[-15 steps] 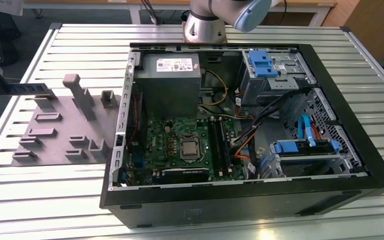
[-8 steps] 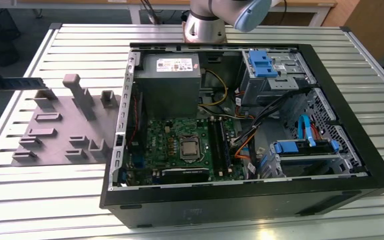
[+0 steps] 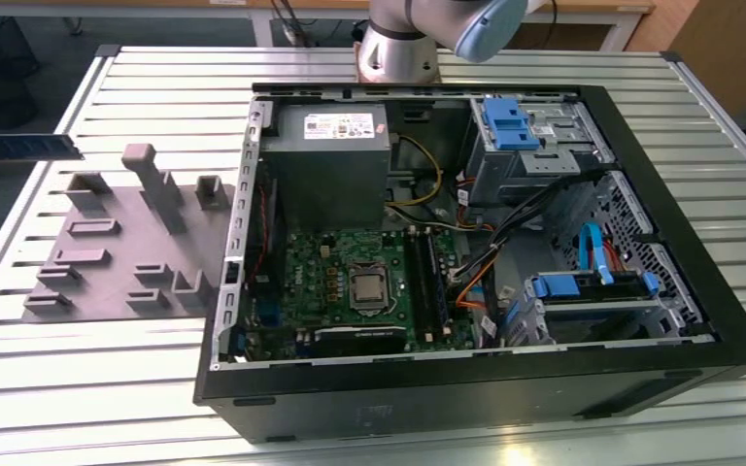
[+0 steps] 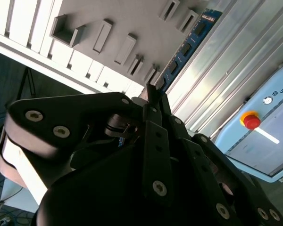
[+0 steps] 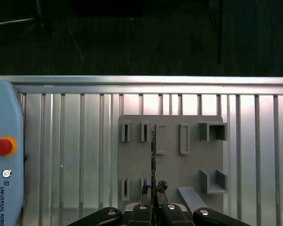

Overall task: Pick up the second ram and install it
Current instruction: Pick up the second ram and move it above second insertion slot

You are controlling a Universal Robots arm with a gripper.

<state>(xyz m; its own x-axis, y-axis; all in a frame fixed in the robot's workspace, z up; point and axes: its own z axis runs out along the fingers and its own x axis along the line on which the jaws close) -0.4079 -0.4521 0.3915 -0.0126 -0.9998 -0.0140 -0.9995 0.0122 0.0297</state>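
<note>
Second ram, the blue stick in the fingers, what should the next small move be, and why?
Probably carry it toward the exterior view's right, to the open case. The gripper holds the second ram in the air, apart from the grey fixture, while the long dark slots on the green motherboard, beside the processor, lie well off to that side.

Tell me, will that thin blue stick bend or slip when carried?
Probably stiff: the second ram juts straight out of the gripper without sagging. Likely light, since it looks very thin edge-on. Gripped at one end, it might pivot if bumped.
</note>
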